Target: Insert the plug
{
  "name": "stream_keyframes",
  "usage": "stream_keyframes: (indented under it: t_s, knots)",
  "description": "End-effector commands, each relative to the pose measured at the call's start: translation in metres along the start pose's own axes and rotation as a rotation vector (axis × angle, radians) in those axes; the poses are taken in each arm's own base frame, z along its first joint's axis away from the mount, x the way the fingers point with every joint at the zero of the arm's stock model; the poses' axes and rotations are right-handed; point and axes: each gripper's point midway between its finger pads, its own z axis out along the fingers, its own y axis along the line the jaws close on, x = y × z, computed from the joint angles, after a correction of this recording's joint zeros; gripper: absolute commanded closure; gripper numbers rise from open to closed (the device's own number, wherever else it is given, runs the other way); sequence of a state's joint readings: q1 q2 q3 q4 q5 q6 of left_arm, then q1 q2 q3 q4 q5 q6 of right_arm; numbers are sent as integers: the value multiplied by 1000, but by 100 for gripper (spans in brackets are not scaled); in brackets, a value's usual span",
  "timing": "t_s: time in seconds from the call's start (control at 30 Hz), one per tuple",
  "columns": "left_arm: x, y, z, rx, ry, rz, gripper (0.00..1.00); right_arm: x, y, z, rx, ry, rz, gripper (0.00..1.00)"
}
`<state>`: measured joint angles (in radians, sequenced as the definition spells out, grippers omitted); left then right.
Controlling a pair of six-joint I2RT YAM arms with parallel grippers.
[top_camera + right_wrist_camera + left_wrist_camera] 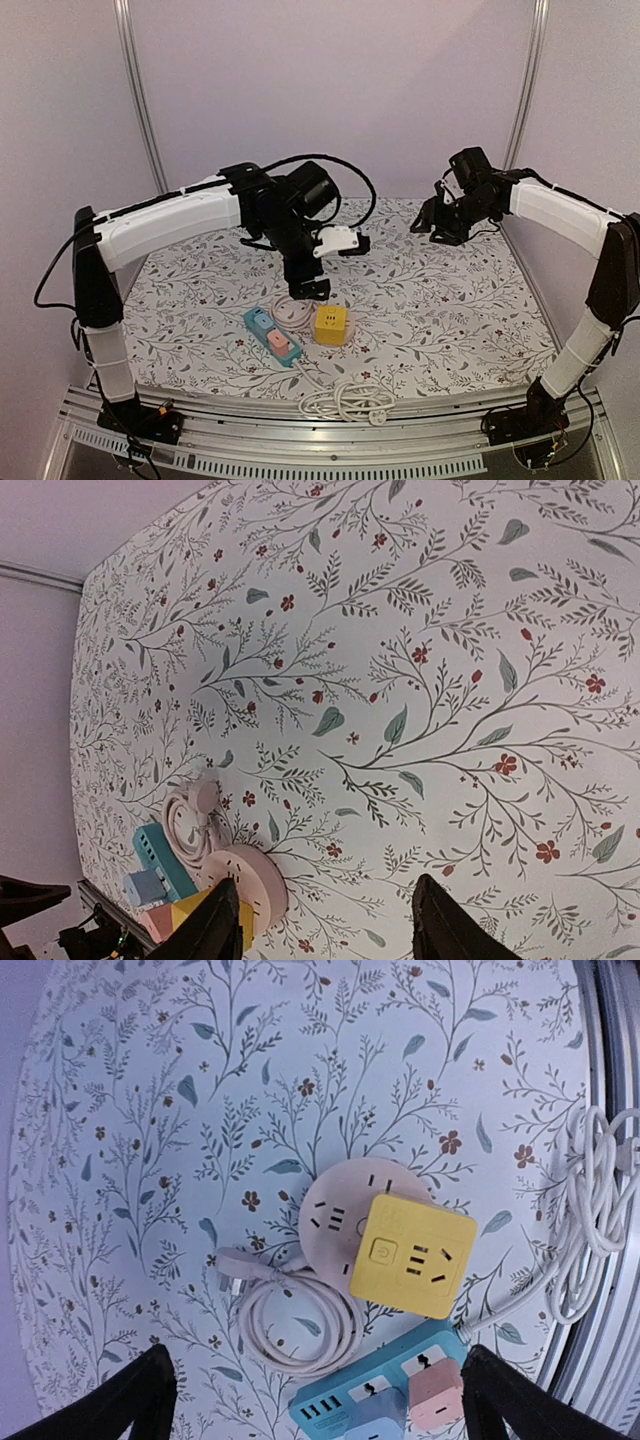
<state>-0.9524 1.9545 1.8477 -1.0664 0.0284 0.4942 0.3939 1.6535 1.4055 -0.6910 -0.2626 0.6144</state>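
Note:
A pale pink plug lies flat on the floral cloth at the end of its coiled cord. The cord runs to a round pink socket hub. A yellow cube socket overlaps the hub's edge. My left gripper hangs open above this cluster with nothing between its fingers; from above it shows as the left gripper over the yellow cube. My right gripper is raised at the back right, open and empty. Its wrist view shows the right gripper, the hub and the plug.
A blue power strip carrying a pink adapter and a blue one lies just to the left of the hub. Its white cord runs to a bundle near the table's front edge. A metal rail borders the front.

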Motion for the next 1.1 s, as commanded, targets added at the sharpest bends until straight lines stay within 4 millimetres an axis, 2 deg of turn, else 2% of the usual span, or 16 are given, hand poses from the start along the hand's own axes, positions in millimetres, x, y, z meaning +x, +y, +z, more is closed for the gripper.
stream_keyframes:
  t_s: [0.0, 0.23, 0.33, 0.5, 0.57, 0.67, 0.8, 0.83, 0.9, 1.0, 1.07]
  knots:
    - [0, 38, -61, -176, -77, -101, 1, -37, 11, -11, 7, -109, -69, 42]
    - [15, 82, -130, -408, -149, -251, 0, -76, 35, -39, -10, -241, -160, 34]
    - [27, 99, -155, -518, -171, -331, 1, -84, 55, -55, -86, -294, -241, 31]
    - [48, 122, -191, -668, -240, -499, 1, -94, 78, -94, -182, -474, -352, 4]
    - [59, 134, -207, -743, -272, -593, 1, -95, 84, -111, -212, -537, -384, 1]
    - [81, 147, -226, -821, -306, -736, 1, -93, 90, -128, -243, -596, -421, 1]
    - [124, 159, -241, -919, -410, -966, 1, -86, 90, -133, -272, -606, -407, 1]
    - [138, 159, -255, -950, -485, -1058, 1, -85, 87, -132, -272, -607, -395, 1]
    - [164, 158, -263, -976, -592, -1199, 1, -82, 79, -127, -262, -599, -336, 1]
    - [189, 152, -271, -1007, -711, -1299, 1, -74, 70, -124, -267, -585, -260, 1]
    - [202, 148, -271, -1015, -725, -1350, 1, -70, 65, -123, -273, -590, -223, 1]
